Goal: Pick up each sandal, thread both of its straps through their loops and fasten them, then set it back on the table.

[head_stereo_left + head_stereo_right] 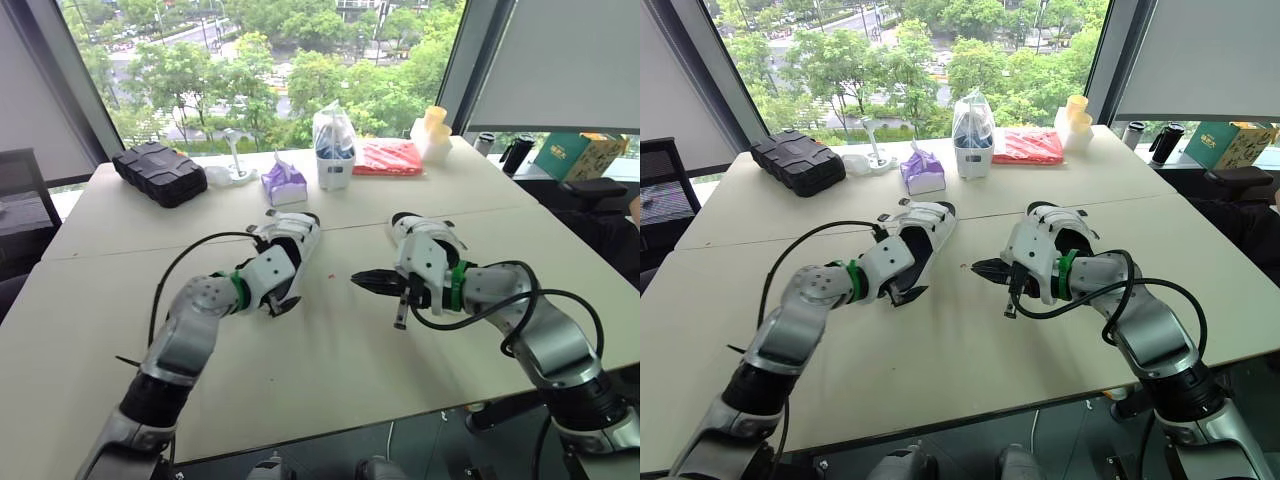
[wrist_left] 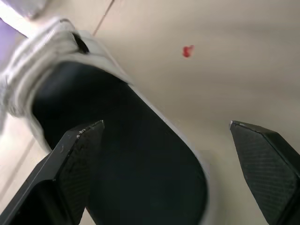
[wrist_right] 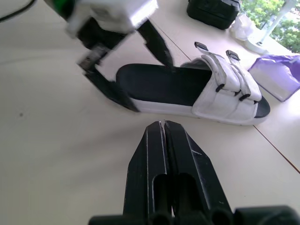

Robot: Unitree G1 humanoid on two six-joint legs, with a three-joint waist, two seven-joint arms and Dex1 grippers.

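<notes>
So the left gripper [image 1: 278,302] has its fingers spread wide, straddling the heel end of the left sandal [image 3: 187,89], which lies flat on the desk [image 1: 330,380] with its sole down and its white straps [image 3: 229,79] towards the far end. The right gripper [image 3: 161,123] hovers just beside it with its fingers pressed together, holding nothing. The second sandal [image 1: 402,219] looks to be sitting on the desk under the right wrist, mostly hidden.

My worry is the grab itself. The sandal is low and flat, so if the fingers close on the slanted sidewall and not squarely across the sole, I'd expect it to squirt out or skid forward towards the purple tissue pack [image 1: 285,183] not far past the toe. Even with a good pinch, holding it by the heel puts the heavier strap end way out front, so it could droop or twist in the grip. The right fingers also have to open before they can catch a strap, and those are thin and floppy, so it's easy to miss. Can't tell from here whether the straps are through their loops.
</notes>
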